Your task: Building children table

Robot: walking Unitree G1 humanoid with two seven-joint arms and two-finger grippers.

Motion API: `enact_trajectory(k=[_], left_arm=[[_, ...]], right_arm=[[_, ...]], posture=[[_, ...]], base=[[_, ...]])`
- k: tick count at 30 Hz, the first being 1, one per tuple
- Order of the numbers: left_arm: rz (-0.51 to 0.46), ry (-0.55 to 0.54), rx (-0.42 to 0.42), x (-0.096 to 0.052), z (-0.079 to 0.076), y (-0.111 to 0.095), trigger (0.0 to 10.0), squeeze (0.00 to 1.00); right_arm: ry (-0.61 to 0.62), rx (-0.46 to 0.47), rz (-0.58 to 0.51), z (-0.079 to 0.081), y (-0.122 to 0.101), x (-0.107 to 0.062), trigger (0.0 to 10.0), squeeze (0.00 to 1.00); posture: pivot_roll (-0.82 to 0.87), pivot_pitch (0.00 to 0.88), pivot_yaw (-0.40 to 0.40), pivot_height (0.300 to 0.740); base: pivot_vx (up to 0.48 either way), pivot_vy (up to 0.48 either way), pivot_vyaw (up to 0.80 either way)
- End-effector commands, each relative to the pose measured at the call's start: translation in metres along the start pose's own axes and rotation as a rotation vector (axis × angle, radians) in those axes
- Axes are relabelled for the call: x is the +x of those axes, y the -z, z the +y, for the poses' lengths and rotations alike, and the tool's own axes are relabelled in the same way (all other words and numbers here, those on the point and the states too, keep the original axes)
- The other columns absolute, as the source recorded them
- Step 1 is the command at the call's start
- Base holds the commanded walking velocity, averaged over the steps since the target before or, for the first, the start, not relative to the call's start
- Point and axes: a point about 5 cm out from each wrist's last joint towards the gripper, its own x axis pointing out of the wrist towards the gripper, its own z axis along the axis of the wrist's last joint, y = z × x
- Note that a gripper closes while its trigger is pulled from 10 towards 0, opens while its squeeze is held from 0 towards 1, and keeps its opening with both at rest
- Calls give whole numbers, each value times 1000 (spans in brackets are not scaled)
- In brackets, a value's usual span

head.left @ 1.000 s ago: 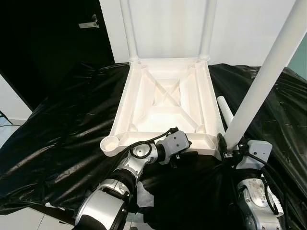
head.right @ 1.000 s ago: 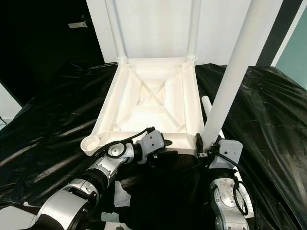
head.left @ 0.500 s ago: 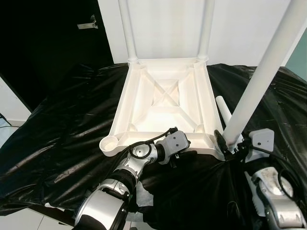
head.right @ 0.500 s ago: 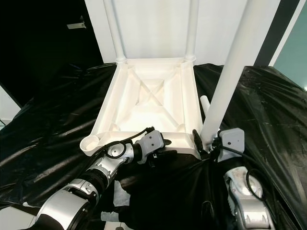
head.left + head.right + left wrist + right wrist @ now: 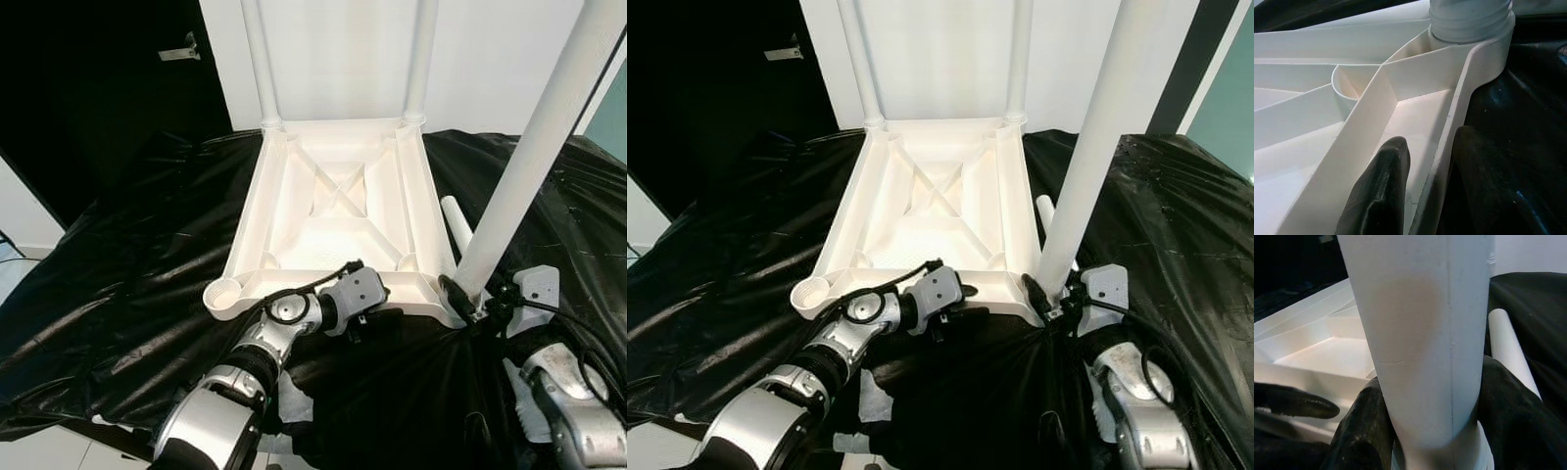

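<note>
While the left gripper point(image 5: 1422, 191) keeps its black fingers pinched on the near rim of the upturned white plastic tabletop point(image 5: 338, 211), the right gripper point(image 5: 1432, 418) clasps the tall white tube leg point(image 5: 534, 166) at its base — straighter than a second ago, apparently seating in the corner socket.

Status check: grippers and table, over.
Left gripper clamps white upturned plastic tabletop rim. Right gripper grips white tubular leg at corner socket. Spare white leg alongside.

A plain indoor room with white walls point(image 5: 333, 49). A work surface draped in black plastic sheeting point(image 5: 127, 264) suggests a makeshift assembly area.
</note>
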Motion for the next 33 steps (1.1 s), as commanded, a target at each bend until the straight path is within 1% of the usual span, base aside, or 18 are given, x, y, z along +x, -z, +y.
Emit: enact_trajectory(k=[1, 2, 3, 5, 7, 10, 13, 14, 16, 17, 18, 21, 22, 24, 25, 26, 27, 33], left_arm=[[69, -72, -50, 0, -6, 16, 10000, 0], [71, -67, -50, 0, -7, 16, 10000, 0], [71, -67, -50, 0, -7, 16, 10000, 0], [71, -59, -48, 1, -8, 16, 10000, 0], [70, -57, -48, 2, -9, 16, 10000, 0], [64, -53, -48, 3, -9, 14, 10000, 0], [63, -51, -47, 3, -9, 14, 10000, 0], [63, -50, -47, 3, -10, 14, 10000, 0], [64, -49, -47, 3, -10, 14, 10000, 0], [64, -48, -47, 3, -10, 14, 10000, 0], [65, -48, -47, 3, -10, 14, 10000, 0], [66, -49, -49, 3, -10, 15, 10000, 0], [66, -51, -49, 3, -10, 15, 10000, 0], [66, -52, -49, 3, -10, 14, 10000, 0], [66, -52, -49, 3, -10, 14, 10000, 0], [65, -52, -49, 3, -10, 14, 10000, 0], [65, -52, -49, 4, -10, 14, 10000, 0], [62, -49, -50, 5, -11, 14, 10000, 0]], right_arm=[[-6, 46, 50, 15, 13, -5, 0, 0], [43, 54, 17, 21, 12, -6, 0, 0], [43, 54, 17, 21, 12, -6, 0, 0], [149, 80, -46, 30, 7, -6, 0, 0], [195, 85, -70, 31, 4, -6, 0, 0], [366, 30, -97, 19, 0, -7, 0, 0], [394, 6, -106, 16, -2, -5, 0, 0], [371, 8, -106, 19, -3, -3, 1569, 0], [354, 11, -106, 21, -4, -2, 1569, 0], [340, 8, -94, 23, -2, 0, 9333, 0], [328, 11, -82, 24, -1, 0, 10000, 0], [289, 17, -74, 24, 1, 1, 10000, 0], [248, 25, -86, 24, -1, 2, 10000, 1000], [173, 14, -72, 20, -2, 5, 10000, 1000], [173, 14, -72, 20, -2, 5, 10000, 1000], [132, -4, -72, 15, -4, 7, 10000, 855], [114, -12, -73, 12, -6, 8, 10000, 0], [11, -57, -45, 1, -8, 11, 10000, 0]], posture=[[-125, 0, 37, 740], [-128, 0, 38, 740], [-128, 0, 38, 740], [-131, 0, 41, 740], [-131, 0, 42, 740], [-133, 0, 43, 740], [-133, 0, 43, 740], [-135, 0, 44, 740], [-135, 0, 44, 740], [-134, 0, 42, 740], [-134, 0, 42, 740], [-134, 0, 41, 740], [-134, 0, 41, 740], [-136, 0, 39, 740], [-136, 0, 39, 740], [-137, 0, 39, 740], [-139, 0, 38, 740], [-139, 0, 35, 740]], base=[[0, 0, 0], [0, 0, 0], [0, 0, 0], [0, 0, 0], [0, 0, 0], [0, 0, 0], [0, 0, 0], [0, 0, 0], [0, 0, 0], [0, 0, 0], [0, 0, 0], [0, 0, 0], [0, 0, 0], [0, 0, 0], [0, 0, 0], [0, 0, 0], [0, 0, 0], [0, 0, 0]])
